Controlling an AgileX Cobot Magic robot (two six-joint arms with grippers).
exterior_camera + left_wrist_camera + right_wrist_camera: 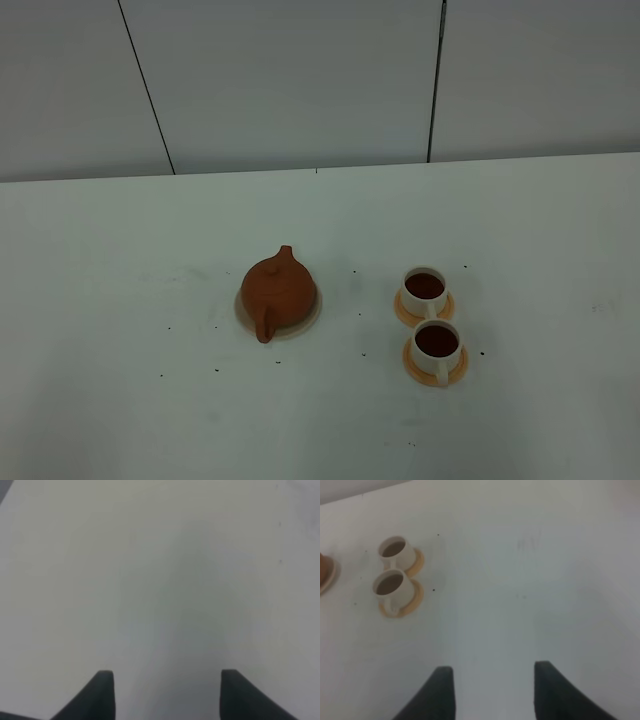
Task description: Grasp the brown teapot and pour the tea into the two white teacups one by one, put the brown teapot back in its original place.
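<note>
White tabletop with dark specks, grey panelled wall with dark seams behind.

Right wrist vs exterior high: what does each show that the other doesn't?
Only the right wrist view: the right gripper, jaws apart and empty, over bare table.

Only the exterior high view: the whole brown teapot sitting on its cream disc, plus the grey wall panels behind. No arm is visible there.

Both: the two white teacups on orange saucers, each holding dark tea. The wrist view catches only the teapot's edge.
</note>
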